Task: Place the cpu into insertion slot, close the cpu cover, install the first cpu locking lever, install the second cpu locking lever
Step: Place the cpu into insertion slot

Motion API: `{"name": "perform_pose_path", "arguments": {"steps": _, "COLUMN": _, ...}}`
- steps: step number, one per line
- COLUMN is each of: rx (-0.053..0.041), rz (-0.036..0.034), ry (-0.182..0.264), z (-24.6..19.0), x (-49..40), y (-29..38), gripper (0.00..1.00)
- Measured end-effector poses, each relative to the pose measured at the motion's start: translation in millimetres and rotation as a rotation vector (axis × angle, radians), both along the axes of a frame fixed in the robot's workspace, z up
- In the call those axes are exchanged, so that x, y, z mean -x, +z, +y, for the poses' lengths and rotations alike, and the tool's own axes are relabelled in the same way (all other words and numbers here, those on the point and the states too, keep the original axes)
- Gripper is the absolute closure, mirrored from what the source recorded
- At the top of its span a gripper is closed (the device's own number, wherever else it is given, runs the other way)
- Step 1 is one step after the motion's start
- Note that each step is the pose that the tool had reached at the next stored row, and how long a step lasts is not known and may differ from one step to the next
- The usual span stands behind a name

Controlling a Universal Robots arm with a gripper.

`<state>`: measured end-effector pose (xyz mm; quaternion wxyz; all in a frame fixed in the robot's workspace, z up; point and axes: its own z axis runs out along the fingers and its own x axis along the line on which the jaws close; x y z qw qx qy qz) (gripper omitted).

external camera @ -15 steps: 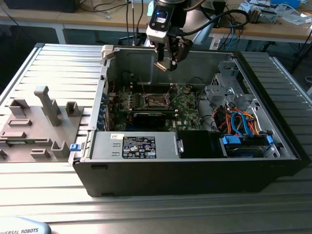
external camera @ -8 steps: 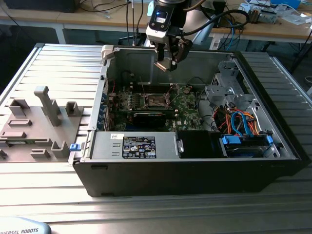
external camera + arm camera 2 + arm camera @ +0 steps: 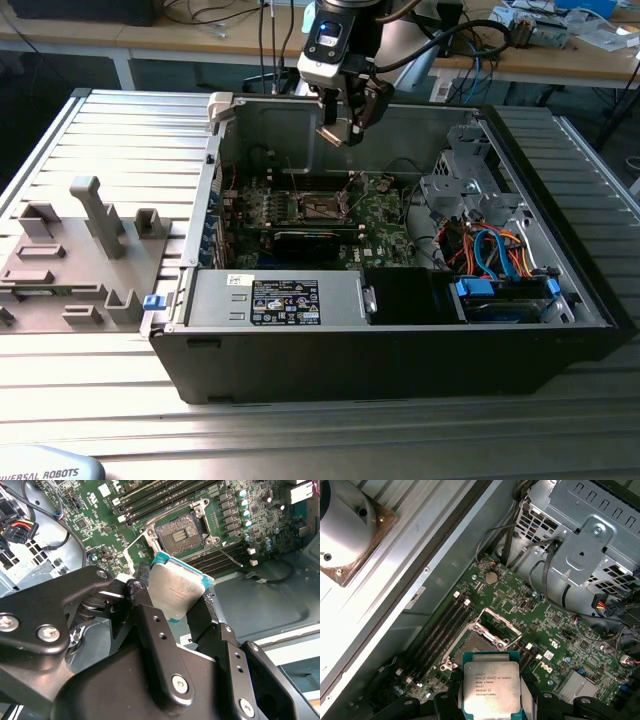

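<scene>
Item: one Universal Robots arm, pincer (image 3: pixel 343 128) clamped on the cpu (image 3: pixel 175 592), the two black fingers (image 3: pixel 142 582) pressing on opposite edges of the chip. Cpu: flat square, dull silver top with a green rim, printed face visible in the first wrist view (image 3: pixel 491 687). It is held in the air above the board, apart from the insertion slot (image 3: pixel 180 534) and not seated in it. Insertion slot: dark square recess with a metal rim, set in the green motherboard (image 3: pixel 385 218), bare of any chip in both wrist views. Cpu cover (image 3: pixel 496 625): silver-grey frame plate, tilted up and open at one edge of the slot. Thin metal lever (image 3: pixel 231 558): standing raised from its hinge at the slot's edge, unlatched. Long black memory slots (image 3: pixel 442 626): run alongside the slot. Coin battery (image 3: pixel 491 577): on the board, well apart from the slot. Open computer case (image 3: pixel 400 350): lying on its side on the ribbed metal counter (image 3: pixel 300 420), with a power supply (image 3: pixel 275 298) along its near wall and a drive cage (image 3: pixel 460 185) with blue and orange cables (image 3: pixel 495 245) toward the exterior view's right. Grey fixture tray (image 3: pixel 70 250): on the counter at the exterior view's left, beside the case.
</scene>
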<state>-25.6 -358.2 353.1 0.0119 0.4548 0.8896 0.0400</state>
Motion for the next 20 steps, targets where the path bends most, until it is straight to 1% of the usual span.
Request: {"name": "perform_pose_path", "arguments": {"steps": 20, "rx": 0.0000, "rz": 0.0001, "ry": -0.020, "z": 0.0, "x": 0.0, "y": 0.0, "gripper": 0.46}}
